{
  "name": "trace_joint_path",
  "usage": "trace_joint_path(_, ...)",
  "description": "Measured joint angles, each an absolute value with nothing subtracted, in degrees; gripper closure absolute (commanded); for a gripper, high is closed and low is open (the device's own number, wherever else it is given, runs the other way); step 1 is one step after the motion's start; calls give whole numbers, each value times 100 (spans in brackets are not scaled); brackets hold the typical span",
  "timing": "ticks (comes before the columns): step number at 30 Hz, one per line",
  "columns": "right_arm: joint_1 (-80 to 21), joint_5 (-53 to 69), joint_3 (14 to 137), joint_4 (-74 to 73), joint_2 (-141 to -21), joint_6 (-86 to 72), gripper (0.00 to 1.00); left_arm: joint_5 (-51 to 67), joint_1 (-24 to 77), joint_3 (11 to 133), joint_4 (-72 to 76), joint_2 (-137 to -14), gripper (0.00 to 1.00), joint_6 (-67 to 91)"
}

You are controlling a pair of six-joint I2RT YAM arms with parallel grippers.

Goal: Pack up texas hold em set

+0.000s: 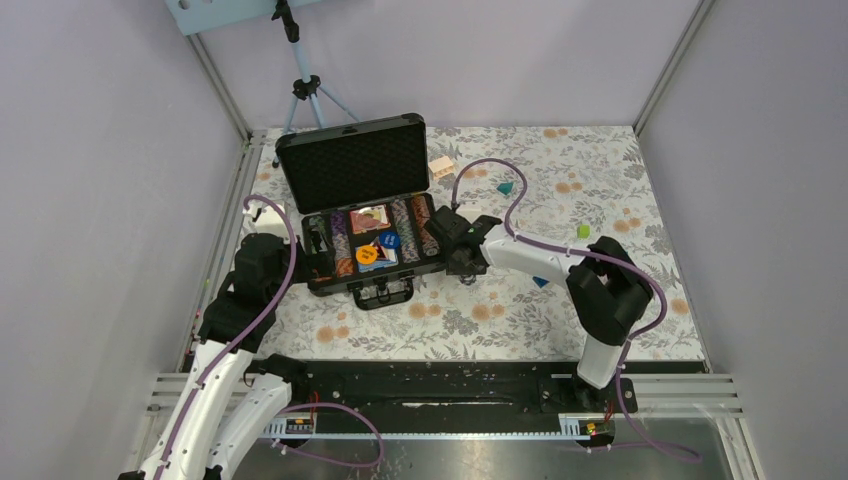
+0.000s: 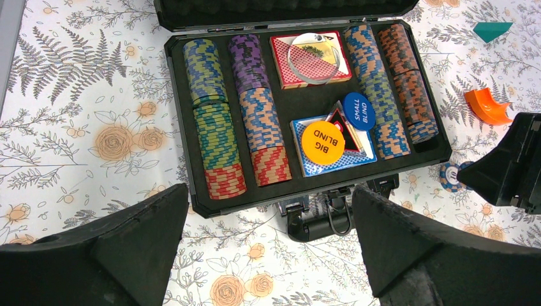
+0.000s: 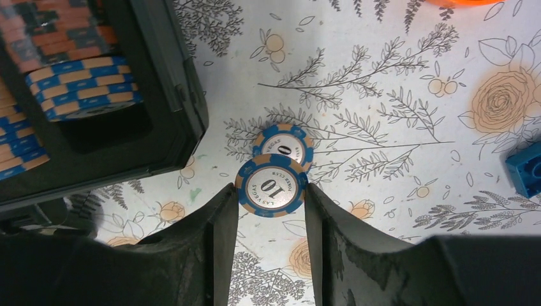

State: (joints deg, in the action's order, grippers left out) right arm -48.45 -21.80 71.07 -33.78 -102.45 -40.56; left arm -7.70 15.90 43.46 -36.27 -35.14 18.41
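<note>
The black case (image 1: 352, 165) lies open on the floral cloth, with its handle (image 2: 319, 223) toward me. Chip rows (image 2: 217, 127), two card decks (image 2: 300, 67) and the orange BIG BLIND disc (image 2: 323, 143) fill its foam tray (image 2: 300, 105). My right gripper (image 3: 271, 191) is shut on a blue-and-tan "10" chip (image 3: 271, 185), just off the case's right front corner (image 3: 185, 108). A second, similar chip (image 3: 284, 145) lies on the cloth just beyond. My left gripper (image 2: 269, 191) hangs open over the case's front edge and holds nothing.
An orange curved block (image 2: 486, 105) and a teal block (image 2: 492, 30) lie right of the case. A blue block (image 3: 526, 169) sits near my right gripper. A wooden piece (image 1: 442, 165), a green bit (image 1: 583, 231) and a tripod (image 1: 305, 85) are farther back.
</note>
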Motion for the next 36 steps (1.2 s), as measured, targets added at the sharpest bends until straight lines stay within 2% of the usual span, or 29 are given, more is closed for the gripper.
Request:
trace_joint_path(20,-4663,-2058,7107,-3371,-10702,-3900,53,-770,1592,4346,-3627,-3514,1,1841)
trace_joint_path(23,-4648,-2038,7107,-3371,-10709,-3885,48,-770,1592,4346,-3627,-3514,1,1841)
trace_joint_path(29,-4633,-2034,7107,-3358,-10739,-3865,33,-770,1592,4346,-3627,-3514,1,1841)
trace_joint_path(36,-4633,-2027,7107,-3347,-10772,-3839,30,-770,1592,4346,-3627,-3514,1,1841)
